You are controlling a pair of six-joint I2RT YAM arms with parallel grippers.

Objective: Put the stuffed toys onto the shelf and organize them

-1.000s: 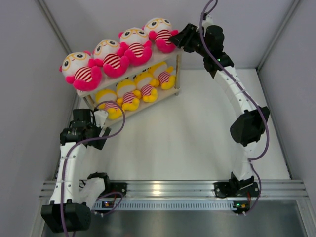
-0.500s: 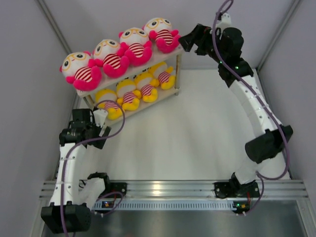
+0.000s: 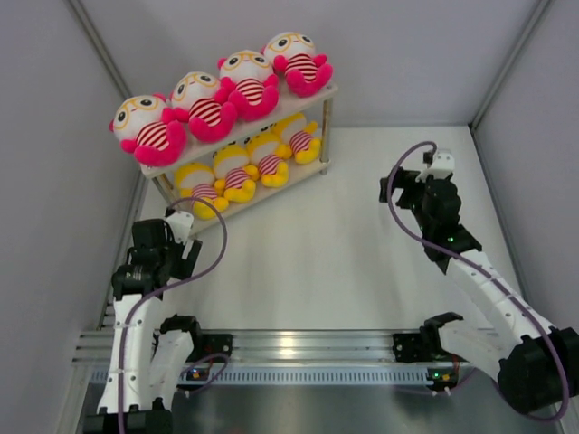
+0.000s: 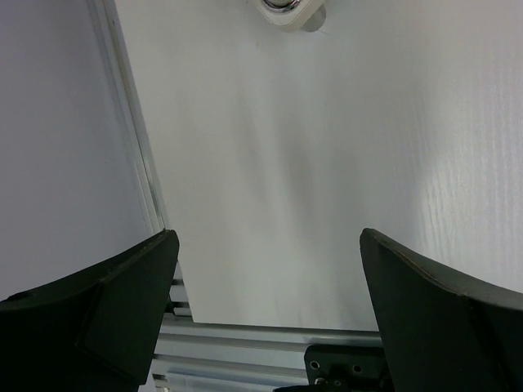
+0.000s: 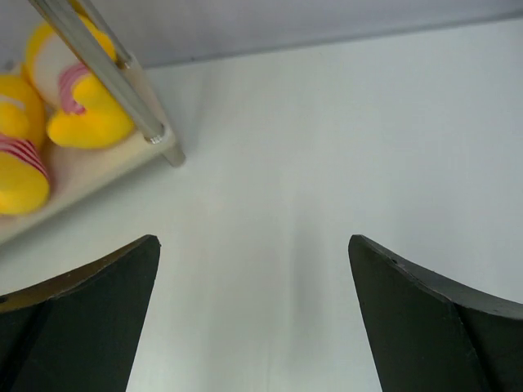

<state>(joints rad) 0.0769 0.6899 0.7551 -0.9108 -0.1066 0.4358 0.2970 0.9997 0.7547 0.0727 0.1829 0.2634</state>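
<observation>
stuffed toys (image 3: 246, 83), eight in all, sit on the shelf (image 3: 289, 181). four pink toys (image 3: 204, 107) form a row on the upper board and four yellow toys (image 3: 233, 170) a row on the lower board, neighbours touching. left gripper (image 4: 270, 237): fingers spread wide with nothing between them, pointing down at the bare table (image 3: 362, 244). the shelf stands just beyond its fingertips. a pale round fitting (image 4: 286, 10) at the far edge of the left wrist view is probably a shelf foot. the aluminium rail (image 3: 317, 344) lies behind this gripper, at the base of its fingers. right gripper (image 5: 253, 241): fingers likewise wide apart and empty, above the table, well apart from the shelf. ahead of it and to its left are the shelf's metal corner leg (image 5: 106, 73) and the end yellow toys on the lower board.
</observation>
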